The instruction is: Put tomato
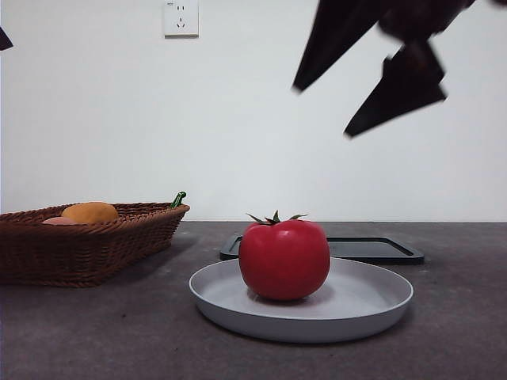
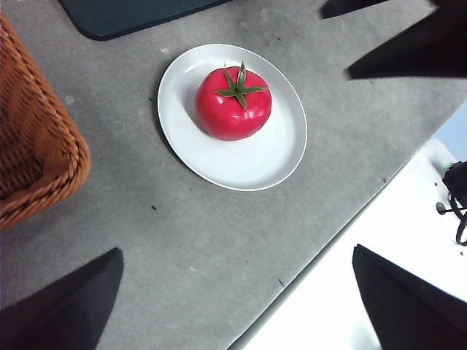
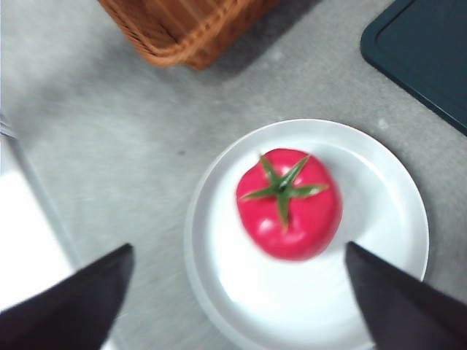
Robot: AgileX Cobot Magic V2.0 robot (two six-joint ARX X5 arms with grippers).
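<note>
Tomato (image 1: 283, 259) on plate (image 1: 372, 305), right claw (image 1: 372, 83) open above

No text, label, brand, number or sign can be read in any of the three views. The white wall socket plate (image 1: 181, 17) high on the pale wall in the front view has a small dark mark at its upper left corner, too small to make out. The glossy round red tomato (image 1: 283, 258), the round grey-white plastic plate (image 1: 372, 305) under it, the brown woven wicker basket (image 1: 87, 241), the flat dark rectangular tray (image 1: 380, 249) and the grey tabletop (image 1: 95, 332) carry no lettering or sticker on the sides that show.
</note>
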